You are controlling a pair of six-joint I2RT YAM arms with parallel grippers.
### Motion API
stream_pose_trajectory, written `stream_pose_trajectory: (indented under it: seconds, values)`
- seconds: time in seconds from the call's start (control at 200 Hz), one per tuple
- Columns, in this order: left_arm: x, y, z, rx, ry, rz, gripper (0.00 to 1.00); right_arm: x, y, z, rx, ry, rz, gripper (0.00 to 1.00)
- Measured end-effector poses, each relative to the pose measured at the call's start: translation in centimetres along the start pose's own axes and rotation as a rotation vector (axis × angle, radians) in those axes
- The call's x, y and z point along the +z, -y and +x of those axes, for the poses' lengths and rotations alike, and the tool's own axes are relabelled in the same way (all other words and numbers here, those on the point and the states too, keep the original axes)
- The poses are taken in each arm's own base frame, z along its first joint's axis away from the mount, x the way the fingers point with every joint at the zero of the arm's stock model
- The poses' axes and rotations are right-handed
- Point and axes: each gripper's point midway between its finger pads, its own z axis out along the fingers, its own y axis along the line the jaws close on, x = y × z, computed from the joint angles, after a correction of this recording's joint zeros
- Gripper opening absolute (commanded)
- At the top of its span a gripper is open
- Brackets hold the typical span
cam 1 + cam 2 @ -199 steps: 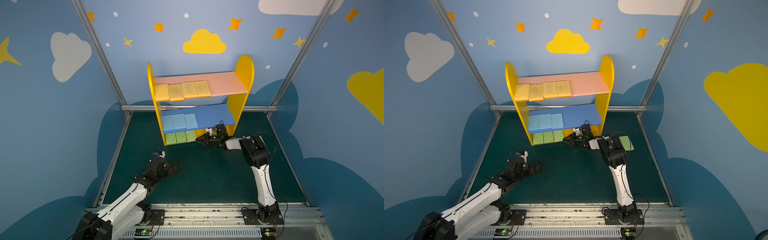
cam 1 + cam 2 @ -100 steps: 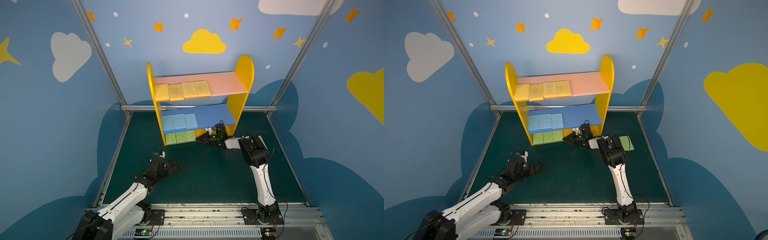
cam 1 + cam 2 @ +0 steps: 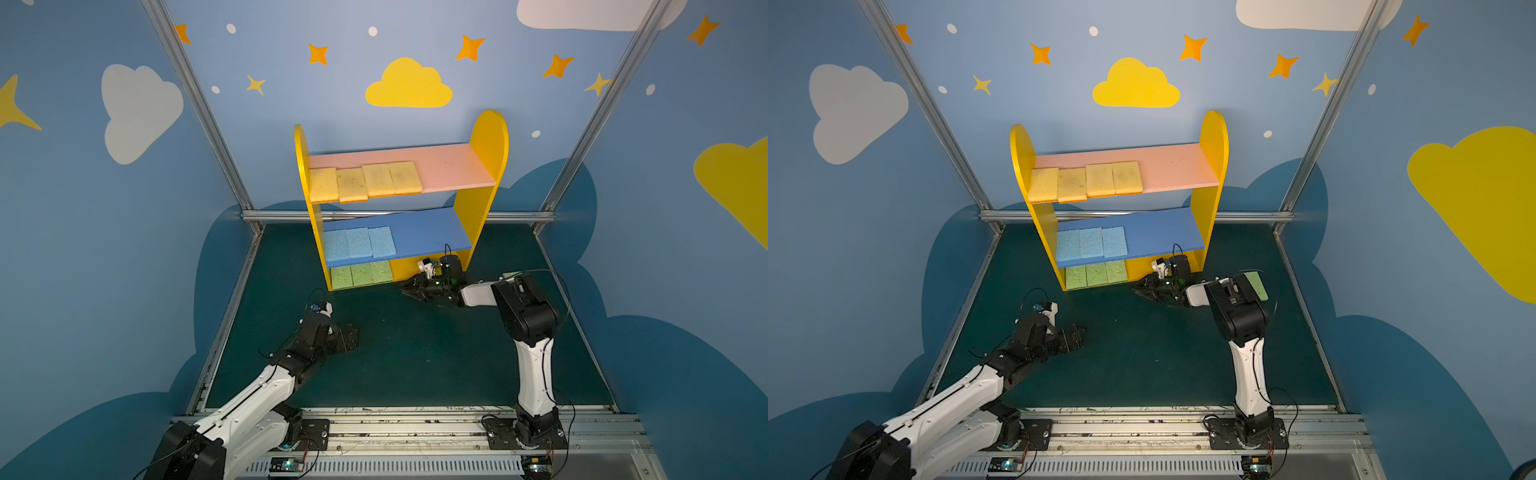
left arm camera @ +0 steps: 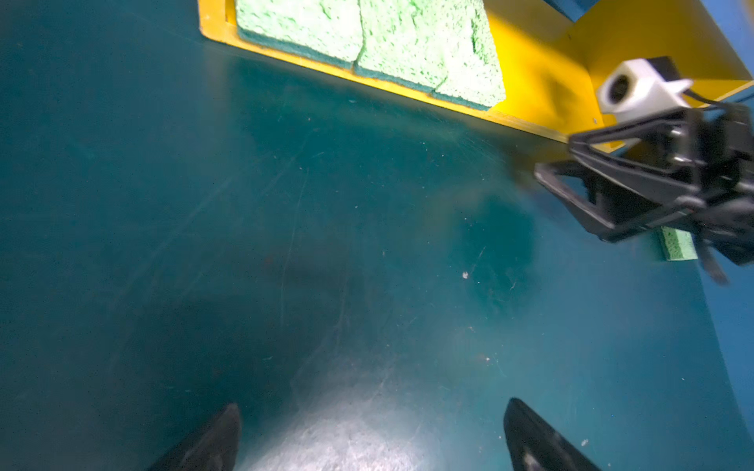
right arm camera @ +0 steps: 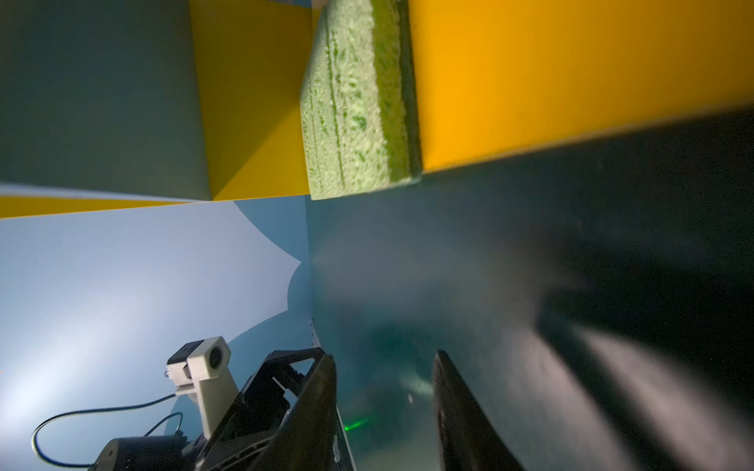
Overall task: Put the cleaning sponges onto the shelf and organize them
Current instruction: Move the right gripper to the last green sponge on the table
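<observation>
Yellow wooden shelf (image 3: 490,141) held, toward 9 o'clock: 4 yellow foam sponges (image 3: 365,183), 3 light-blue sponges (image 3: 359,243), 3 green sponges (image 3: 361,274). Left claw (image 4: 372,403), right claw (image 5: 383,354): released.

Both top views bright, evenly lit from overhead, sharp; frame posts bowing outward at edges. Soft shadows under both arms on green mat (image 3: 415,365). Left wrist view: white glare patch on mat close to lens, right gripper (image 4: 555,159) smeared by blur. Right wrist view dim, heavy dark shadow across mat, foreground soft; green sponge (image 5: 355,102) crisp.
</observation>
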Motion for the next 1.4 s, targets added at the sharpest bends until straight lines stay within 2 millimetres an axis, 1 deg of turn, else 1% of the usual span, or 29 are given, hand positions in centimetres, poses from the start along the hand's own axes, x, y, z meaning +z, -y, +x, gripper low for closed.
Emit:
stream_pose_trajectory:
  seconds: [0.105,0.18,0.25,0.335,0.466,0.606,0.671,0.691,0.751,0.811,0.871,0.941,0.996,1.096,1.241,1.402]
  values:
    - [0.8,0.6,0.6,0.021,-0.023,0.012,1.00,-2.9,-0.5,0.7,-0.024,0.029,0.027,0.40]
    - [1.6,1.0,1.4,0.041,-0.057,0.011,1.00,-5.5,0.2,0.7,-0.014,0.069,0.057,0.40]
    - [2.5,1.9,1.6,0.064,-0.086,0.013,1.00,-8.1,1.6,0.5,0.020,0.114,0.102,0.39]
    - [3.7,3.5,1.0,0.094,-0.103,0.031,1.00,-10.9,3.3,-0.2,0.066,0.171,0.164,0.39]
    - [5.5,6.5,-0.3,0.131,-0.100,0.082,1.00,-15.3,5.7,-1.9,0.138,0.278,0.258,0.39]
    - [6.6,8.6,-0.8,0.151,-0.097,0.127,1.00,-20.5,8.8,-3.8,0.235,0.399,0.349,0.36]
    - [6.7,9.2,-0.8,0.157,-0.094,0.142,1.00,-23.3,9.9,-4.9,0.278,0.462,0.374,0.30]
    - [6.7,9.3,-0.8,0.158,-0.093,0.146,1.00,-24.2,10.3,-5.3,0.292,0.486,0.378,0.27]
    - [6.7,9.7,-0.8,0.162,-0.090,0.155,1.00,-26.9,11.0,-6.3,0.321,0.549,0.387,0.11]
    - [6.7,9.9,-0.8,0.166,-0.086,0.162,1.00,-29.5,11.6,-7.3,0.346,0.609,0.395,0.00]
    - [6.7,10.0,-0.8,0.167,-0.083,0.167,1.00,-31.9,12.1,-8.5,0.372,0.667,0.402,0.00]
    - [6.7,9.9,-0.6,0.167,-0.084,0.167,1.00,-34.0,12.7,-10.0,0.387,0.710,0.408,0.00]
    - [6.7,9.7,-0.4,0.167,-0.087,0.164,1.00,-35.1,13.3,-10.9,0.396,0.732,0.411,0.00]
    - [6.7,8.9,0.5,0.164,-0.104,0.151,1.00,-35.9,14.7,-11.7,0.428,0.739,0.418,0.00]
    - [6.4,8.0,1.3,0.158,-0.118,0.139,1.00,-35.2,16.7,-12.0,0.479,0.704,0.429,0.00]
    - [6.0,7.9,1.4,0.150,-0.113,0.142,1.00,-33.9,17.3,-12.0,0.496,0.662,0.455,0.00]
